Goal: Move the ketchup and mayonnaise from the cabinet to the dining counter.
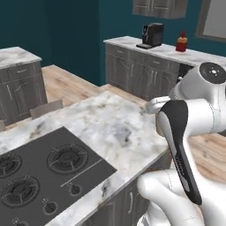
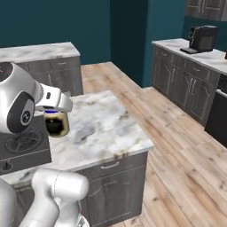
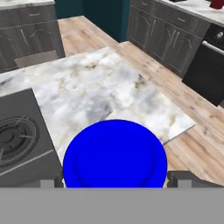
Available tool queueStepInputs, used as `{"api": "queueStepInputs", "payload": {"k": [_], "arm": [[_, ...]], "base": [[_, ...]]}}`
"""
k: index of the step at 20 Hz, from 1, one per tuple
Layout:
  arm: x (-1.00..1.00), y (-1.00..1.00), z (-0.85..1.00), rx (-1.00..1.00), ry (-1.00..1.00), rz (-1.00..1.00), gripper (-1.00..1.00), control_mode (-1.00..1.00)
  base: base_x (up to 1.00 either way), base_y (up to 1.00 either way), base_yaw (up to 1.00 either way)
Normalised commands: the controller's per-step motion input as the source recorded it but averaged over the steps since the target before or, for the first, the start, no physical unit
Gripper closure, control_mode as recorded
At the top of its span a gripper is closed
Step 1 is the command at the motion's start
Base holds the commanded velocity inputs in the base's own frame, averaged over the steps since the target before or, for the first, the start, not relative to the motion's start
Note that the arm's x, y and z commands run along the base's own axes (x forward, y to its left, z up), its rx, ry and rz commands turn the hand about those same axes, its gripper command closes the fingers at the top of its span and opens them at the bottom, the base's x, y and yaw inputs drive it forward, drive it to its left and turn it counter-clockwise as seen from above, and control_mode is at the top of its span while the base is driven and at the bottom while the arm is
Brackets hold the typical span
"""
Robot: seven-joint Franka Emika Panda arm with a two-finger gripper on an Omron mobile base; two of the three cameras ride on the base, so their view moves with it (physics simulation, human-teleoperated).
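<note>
One mayonnaise [image 3: 115,154] jar sits between the gripper [image 2: 56,125] fingers, its blue lid just under the hand camera; the jaws are closed on it, and it hangs over the dining counter [image 2: 104,128]. One black cooktop [image 1: 39,172] lies set into the marble beside the gripper. Well beyond the gripper, across the wood floor, one coffee machine [image 1: 152,34] and one brownish-red bottle [image 1: 181,42] stand on a far counter [image 1: 174,52]. One chair back [image 1: 46,108] shows past the island's far edge.
</note>
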Motion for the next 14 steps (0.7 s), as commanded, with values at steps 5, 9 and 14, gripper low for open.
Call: {"api": "queueStepInputs", "payload": {"k": [5,9,14], "arm": [[0.0,0.0,0.0,0.0,0.0,0.0,1.0,1.0],[0.0,0.0,0.0,0.0,0.0,0.0,1.0,1.0],[0.0,0.0,0.0,0.0,0.0,0.0,1.0,1.0]], "base": [[0.58,0.0,0.22],[0.13,0.0,0.14],[0.38,0.0,0.09]]}}
